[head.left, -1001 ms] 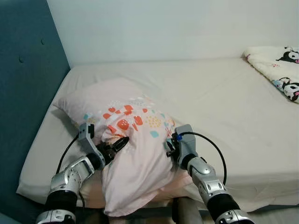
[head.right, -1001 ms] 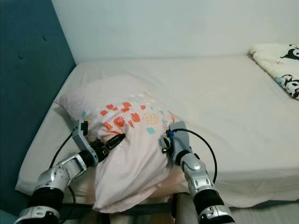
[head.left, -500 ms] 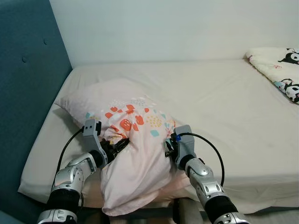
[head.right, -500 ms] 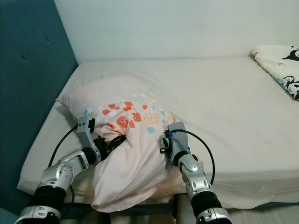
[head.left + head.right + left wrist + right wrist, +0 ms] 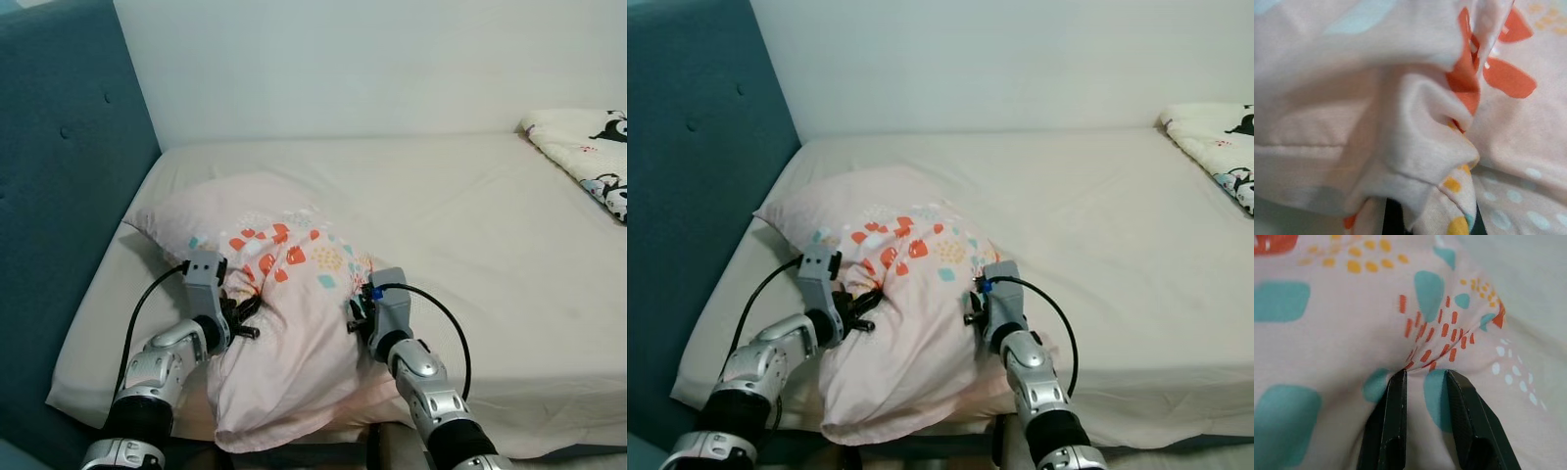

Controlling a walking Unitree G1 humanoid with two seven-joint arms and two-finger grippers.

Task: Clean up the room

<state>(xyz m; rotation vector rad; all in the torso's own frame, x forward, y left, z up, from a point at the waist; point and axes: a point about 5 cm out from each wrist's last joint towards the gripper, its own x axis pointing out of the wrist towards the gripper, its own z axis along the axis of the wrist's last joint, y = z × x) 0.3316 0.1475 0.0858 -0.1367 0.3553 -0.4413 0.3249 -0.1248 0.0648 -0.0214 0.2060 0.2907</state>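
Pillow [image 5: 294,323] with orange and teal print at lower centre of the frame on the bed [image 5: 470,225], left gripper [image 5: 238,313] and right gripper [image 5: 1422,382] each pinching its fabric.

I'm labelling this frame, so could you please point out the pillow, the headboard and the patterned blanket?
pillow [image 5: 294,323], left eye view, on its pink middle.
headboard [image 5: 59,196], left eye view, on its blue padded face.
blanket [image 5: 588,157], left eye view, on the white printed fabric at the bed's far right.

Pale pink pillow [image 5: 294,323] printed with orange, teal and yellow shapes.
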